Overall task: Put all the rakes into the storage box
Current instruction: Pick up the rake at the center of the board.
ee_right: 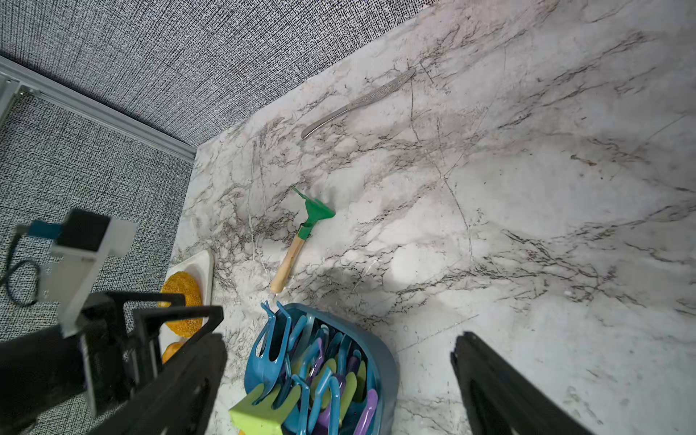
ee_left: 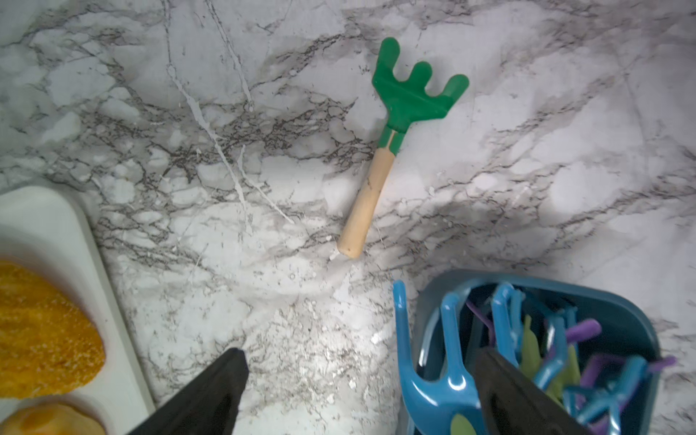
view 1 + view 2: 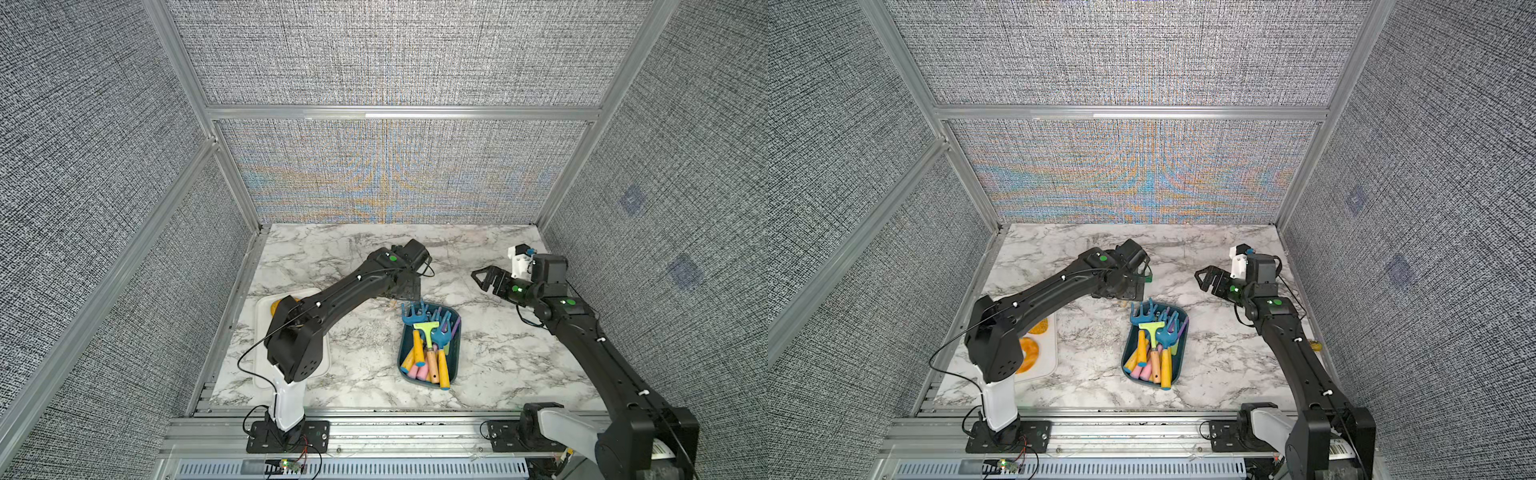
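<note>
A green rake (image 2: pixel 380 150) with a pale wooden handle lies flat on the marble table, just beyond the far end of the storage box (image 2: pixel 621 301); the right wrist view shows this rake (image 1: pixel 301 233) too. In both top views my left arm covers most of it. The teal storage box (image 3: pixel 456 345) holds several rakes, and a blue rake's head (image 3: pixel 415 316) overhangs its far rim. My left gripper (image 2: pixel 361 376) hangs open over that end, holding nothing. My right gripper (image 3: pixel 484 278) is open and empty, raised to the right of the box.
A white tray (image 3: pixel 262 332) with orange food pieces (image 2: pixel 45 331) sits at the table's left edge under my left arm. A metal knife (image 1: pixel 357 101) lies near the back wall. Grey fabric walls close in the table on three sides.
</note>
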Motion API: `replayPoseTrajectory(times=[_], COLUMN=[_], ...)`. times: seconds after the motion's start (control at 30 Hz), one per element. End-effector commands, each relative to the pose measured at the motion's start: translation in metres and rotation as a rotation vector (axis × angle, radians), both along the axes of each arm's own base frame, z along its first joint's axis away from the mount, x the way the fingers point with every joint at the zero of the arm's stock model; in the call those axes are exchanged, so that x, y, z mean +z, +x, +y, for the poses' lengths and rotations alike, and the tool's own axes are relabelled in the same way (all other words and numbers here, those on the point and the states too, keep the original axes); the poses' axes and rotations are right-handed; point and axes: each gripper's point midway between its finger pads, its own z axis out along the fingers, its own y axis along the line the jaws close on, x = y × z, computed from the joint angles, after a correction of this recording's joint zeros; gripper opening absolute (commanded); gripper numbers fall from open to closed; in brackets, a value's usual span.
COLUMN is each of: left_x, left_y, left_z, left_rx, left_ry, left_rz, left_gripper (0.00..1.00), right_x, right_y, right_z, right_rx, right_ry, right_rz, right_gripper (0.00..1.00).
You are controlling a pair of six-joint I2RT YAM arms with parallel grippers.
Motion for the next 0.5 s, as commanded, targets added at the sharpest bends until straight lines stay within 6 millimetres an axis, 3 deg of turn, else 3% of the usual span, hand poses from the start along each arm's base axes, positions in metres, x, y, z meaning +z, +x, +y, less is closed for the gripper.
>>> replayPoseTrajectory(times=[0.0,0.07,0.2,0.33,0.47], left_x=[-0.024,-0.038,-0.061,-0.088,-0.115], left_y=[0.015,0.030,0.046,0.049,0.049], left_z=[-0.002,-0.003,-0.019,-0.029,-0.025], left_rx=[-0.097,-0.102,-0.145,-0.163,-0.147], left_ry=[0.015,0.020,-0.001,0.005,0.045], left_rz=[0.096,0.124,0.173,0.228,0.258], left_gripper=[0.99,0.97,0.85,0.69,0.65], right_x=[0.004,0.004,0.003,0.000,0.000], right_y=[0.000,-0.001,-0.003,-0.006,-0.008], right_z=[0.000,-0.002,-0.004,-0.006,-0.008], right_rx=[0.007,0.000,-0.007,-0.014,-0.015], right_ry=[-0.013,-0.021,-0.031,-0.040,-0.047], right_rz=[-0.012,-0.010,-0.007,0.001,-0.002], right_gripper=[0.99,0.99,0.99,0.99,0.99])
